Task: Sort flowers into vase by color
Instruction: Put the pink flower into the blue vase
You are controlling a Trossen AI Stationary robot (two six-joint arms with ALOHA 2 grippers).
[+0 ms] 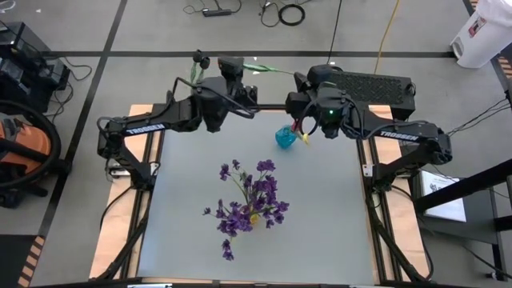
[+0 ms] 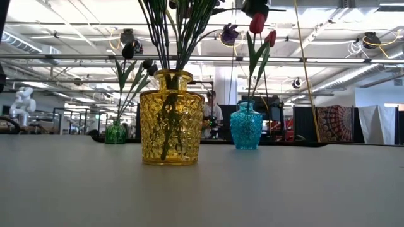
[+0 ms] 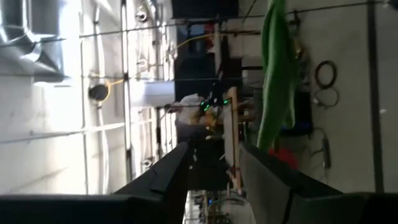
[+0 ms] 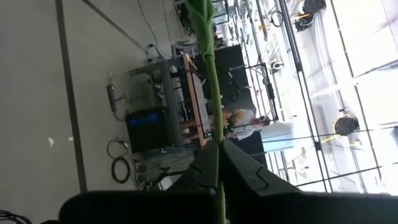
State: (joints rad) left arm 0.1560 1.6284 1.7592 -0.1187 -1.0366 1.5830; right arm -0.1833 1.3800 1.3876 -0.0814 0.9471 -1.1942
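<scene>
**Flower stem clamped at the far edge of the bench, three vases standing**

Where the pale grey, matte bench [image 1: 320, 232] is seen level in the low view, three glass vases are shown on it. A squat yellow vase [image 2: 170, 120] with a knobbly, pressed pattern and a narrow collar stands nearest; dark green stems are gathered in it, and from above it is hidden under a bushy mass of purple sprays [image 1: 250, 204]. A smaller teal vase [image 2: 245, 127], bulbous and textured, is set farther back, with small red tulips [image 2: 257, 24] on thin stems and long leaves rising from it. A little round green vase [image 2: 115, 133] is seen farthest back on the other side, holding small black-headed blooms [image 2: 128, 50] on thin stems.

In the high view both dark arms are raised over the far edge of the bench, near the teal vase. The right gripper [image 4: 219, 163] has its fingers pressed together on a long thin green stem [image 4: 211, 74], which runs straight out past the fingertips in the right wrist view. In the high view this stem [image 1: 276, 71] is seen stretching between the two arms, above the bench's far edge. The left gripper [image 3: 211, 168] is held just beside it with its fingers [image 3: 163, 174] apart; nothing is seen between them, and a broad green leaf [image 3: 277, 74] is seen beyond them, clear of both.
</scene>
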